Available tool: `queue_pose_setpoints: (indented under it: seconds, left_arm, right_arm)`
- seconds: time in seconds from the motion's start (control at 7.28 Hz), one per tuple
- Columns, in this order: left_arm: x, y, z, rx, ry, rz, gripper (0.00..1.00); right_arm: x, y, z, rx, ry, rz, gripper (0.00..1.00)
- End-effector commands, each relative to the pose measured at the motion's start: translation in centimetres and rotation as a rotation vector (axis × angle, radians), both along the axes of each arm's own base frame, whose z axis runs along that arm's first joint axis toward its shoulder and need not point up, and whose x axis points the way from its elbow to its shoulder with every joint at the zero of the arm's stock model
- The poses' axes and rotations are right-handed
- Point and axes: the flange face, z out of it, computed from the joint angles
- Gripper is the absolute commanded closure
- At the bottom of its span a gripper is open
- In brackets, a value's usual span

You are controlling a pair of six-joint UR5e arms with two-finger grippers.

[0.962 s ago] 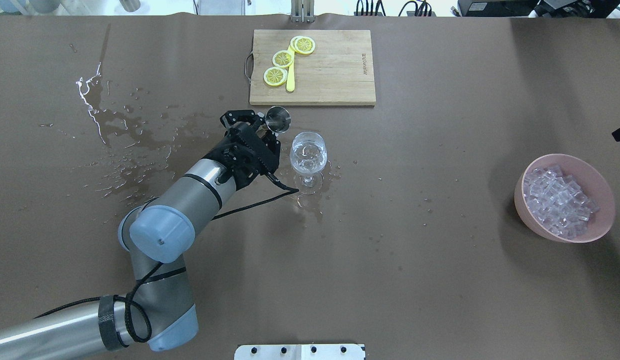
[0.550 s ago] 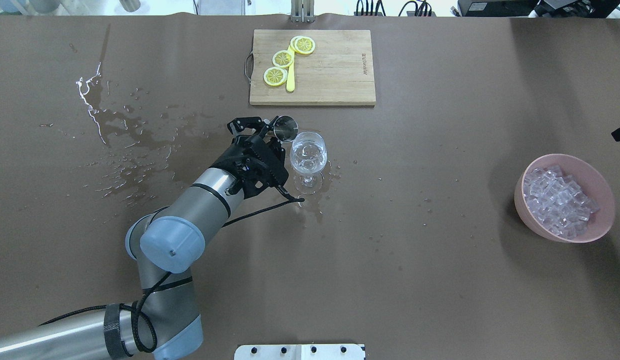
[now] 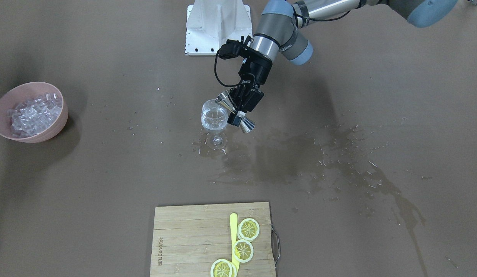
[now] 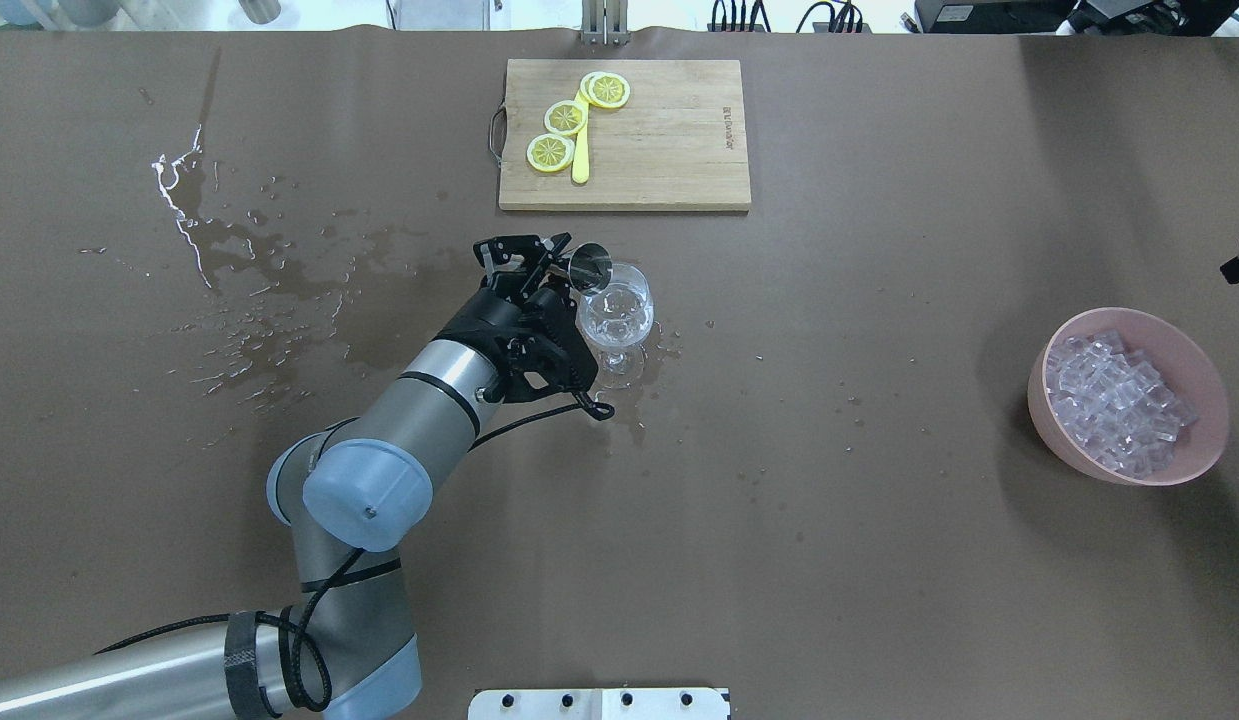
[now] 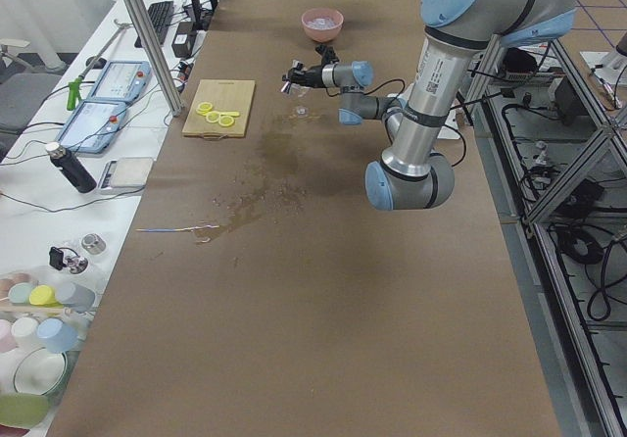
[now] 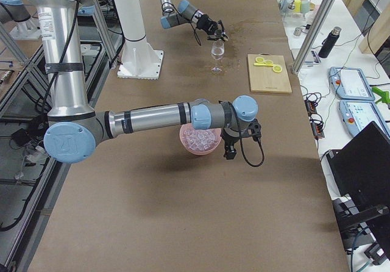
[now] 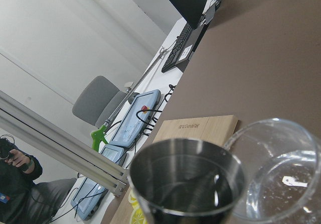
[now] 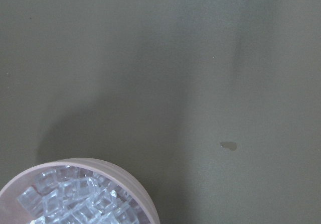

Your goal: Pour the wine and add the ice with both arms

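My left gripper is shut on a steel jigger and holds it tilted, mouth at the rim of the wine glass. The front-facing view shows the gripper around the waist of the jigger, beside the glass. The glass holds clear wine, also seen in the left wrist view next to the jigger's mouth. Ice fills a pink bowl at the right. My right gripper hovers beside that bowl; it is open.
A wooden cutting board with lemon slices and a yellow knife lies behind the glass. Spilled liquid wets the table to the left of the glass. A white stand sits at the robot's base.
My left gripper has moved right toward the glass with the jigger, and the jigger's mouth has come from beside the glass to its rim.
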Motion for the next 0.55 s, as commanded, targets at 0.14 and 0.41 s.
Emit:
queue_pose_setpoints:
  seconds: [0.14,0.41]
  left_arm:
    - [0.7,-0.8,-0.3,-0.004,-0.076,-0.047,1.00]
    - [0.4,-1.1,-1.5,0.049,-0.141,-0.067,1.00]
  right_arm:
    - [0.0,-0.1,0.1,-0.001,0.000,0.000,0.00]
    - [0.0,-0.1,0.1,-0.002,-0.001,0.000,0.00]
